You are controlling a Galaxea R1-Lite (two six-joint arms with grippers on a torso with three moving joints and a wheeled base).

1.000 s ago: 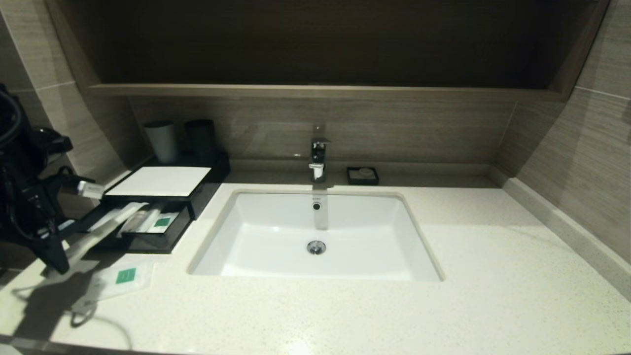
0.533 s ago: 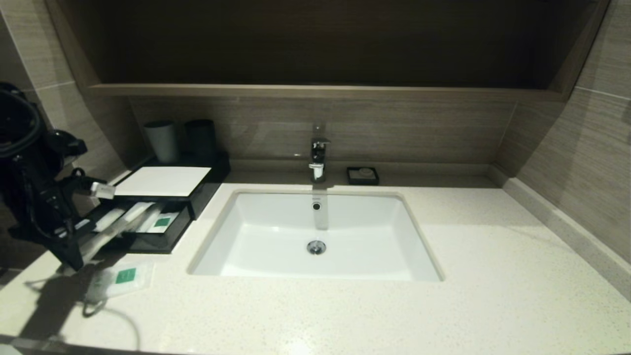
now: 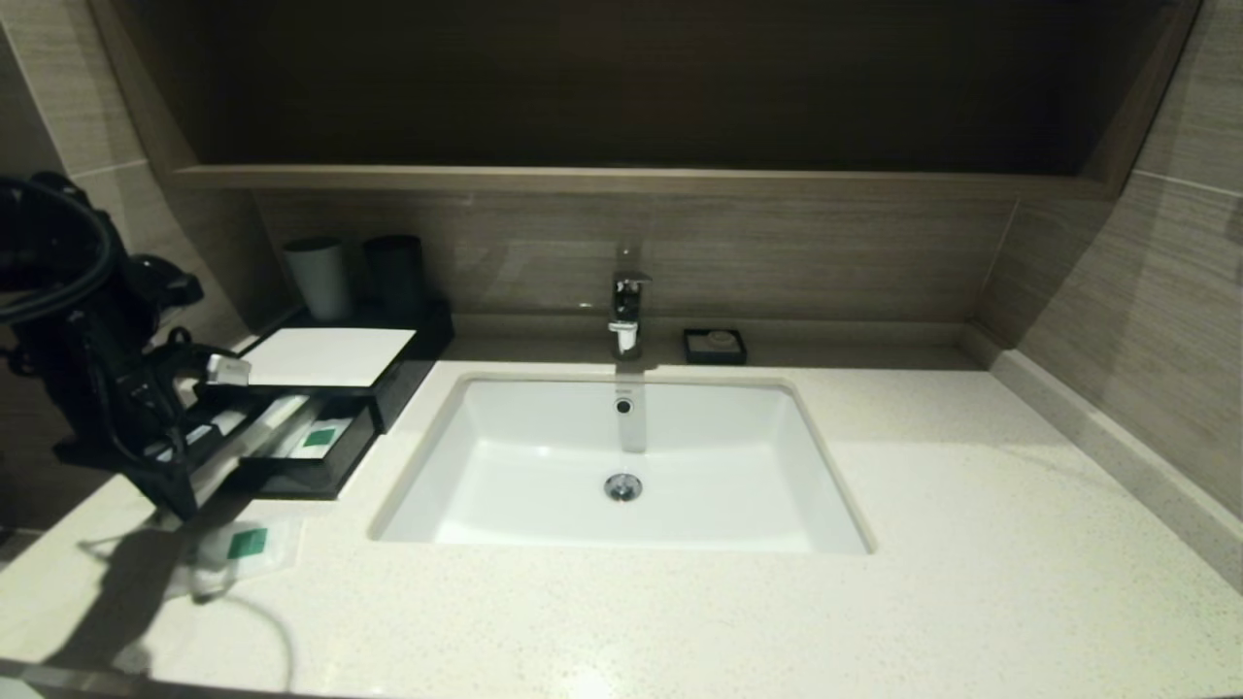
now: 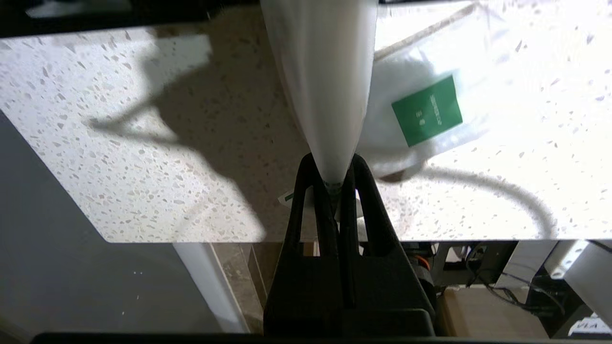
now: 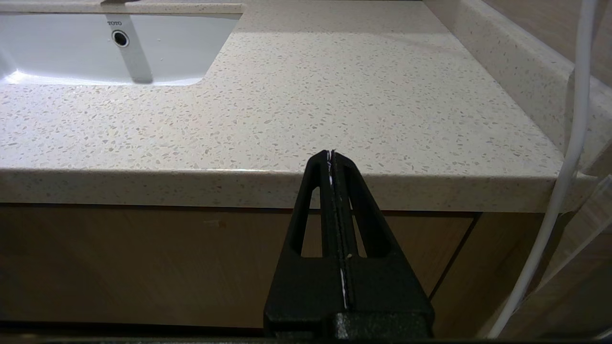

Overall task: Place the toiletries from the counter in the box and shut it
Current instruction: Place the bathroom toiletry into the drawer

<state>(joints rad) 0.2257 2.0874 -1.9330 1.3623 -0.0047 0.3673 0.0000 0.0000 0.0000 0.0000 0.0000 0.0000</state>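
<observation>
Cream-white speckled stone made up the counter [image 3: 680, 602], with a white sink [image 3: 621, 466] set in it. At the counter's left end, the black left gripper [image 4: 334, 184] was pinched tight on one end of a long thin frosted plastic packet [image 4: 325, 86]. That packet pointed straight away from the fingertips, up and toward the flat glossy black box [image 3: 388, 388]. In the head view its far end reached over the box's pulled-out front drawer [image 3: 301, 466], which stood open.

Just beside the gripper, on its sink side, a short flat clear sachet with a green square label [image 3: 243, 546] lay flat on the counter, in front of the drawer and below the held packet. Another packet with a green label [image 3: 319, 439] already lay inside the drawer.

Behind the white top panel [image 3: 325, 355] stood two cups [image 3: 319, 277]. Well apart, by the silver tap [image 3: 626, 311], sat a small black soap dish [image 3: 715, 346].

Off the counter's front edge, the black right gripper [image 5: 332, 155] hung with its fingers pressed together and nothing between them.
</observation>
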